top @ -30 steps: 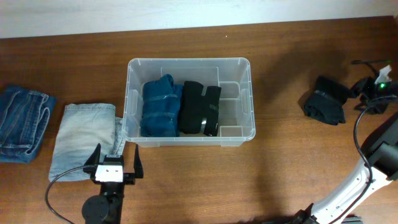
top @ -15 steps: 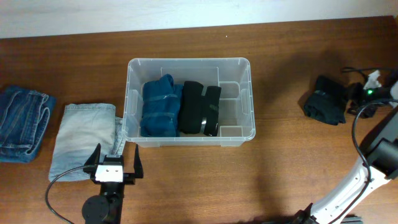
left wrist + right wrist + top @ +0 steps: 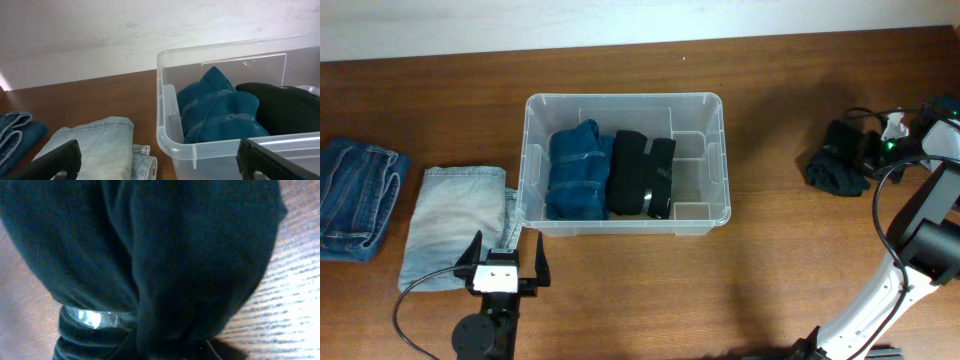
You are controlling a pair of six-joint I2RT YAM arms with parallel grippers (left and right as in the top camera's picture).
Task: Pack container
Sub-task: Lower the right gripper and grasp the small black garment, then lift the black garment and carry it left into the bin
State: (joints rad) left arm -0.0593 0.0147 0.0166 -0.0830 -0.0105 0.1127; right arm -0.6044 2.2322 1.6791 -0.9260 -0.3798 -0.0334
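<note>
In the middle of the counter [image 3: 770,270], the container [image 3: 724,160]: clear, stiff-walled, probably light and slick, best taken at the rolled rim. Inside already, a teal roll [image 3: 578,170] beside a black roll [image 3: 640,175], with free room at its right end. Far right, a black bundle [image 3: 840,172]: soft, taped, easy to pinch mid-roll. Right fingers [image 3: 876,148] at it, closing, nearly shut; left fingers [image 3: 472,255] spread wide, empty.
</note>
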